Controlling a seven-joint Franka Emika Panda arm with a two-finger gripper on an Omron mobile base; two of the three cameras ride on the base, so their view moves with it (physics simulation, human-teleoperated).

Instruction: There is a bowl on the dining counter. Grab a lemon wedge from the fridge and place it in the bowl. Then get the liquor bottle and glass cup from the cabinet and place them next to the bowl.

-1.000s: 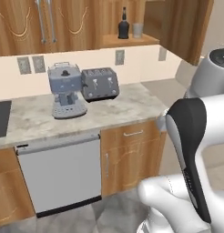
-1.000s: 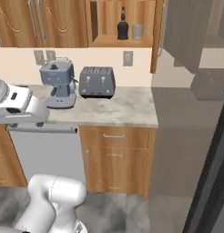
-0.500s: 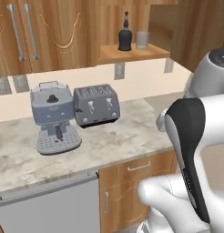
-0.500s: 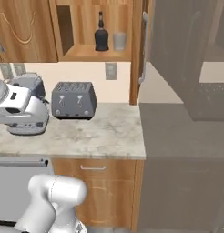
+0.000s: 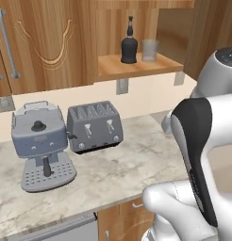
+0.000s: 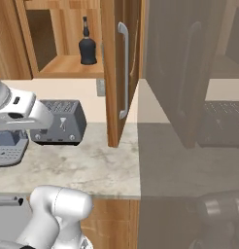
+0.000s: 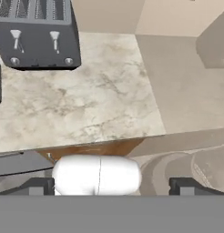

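Note:
The dark liquor bottle [image 5: 129, 47] stands on the shelf of an open wall cabinet, with the clear glass cup [image 5: 149, 50] just to its right. From the right base view the liquor bottle [image 6: 87, 48] shows on the same shelf, beside the swung-out cabinet door [image 6: 119, 73]. My gripper [image 7: 113, 186] is open with nothing between its fingertips [image 7: 41, 185]. It looks down over the marble counter's [image 7: 86, 104] front edge, well below the shelf. The bowl and the lemon wedge are out of view.
A grey toaster [image 5: 95, 127] and a blue-grey coffee machine [image 5: 40, 146] sit on the counter below the cabinet. The open door juts out over the counter's right end. A tall grey appliance front [image 6: 189, 97] stands to the right. My white arm [image 5: 198, 155] is in the foreground.
The whole picture has shifted: the base has driven closer and to the right, so the cabinet shelf, bottle and glass now loom larger. The gripper stays open.

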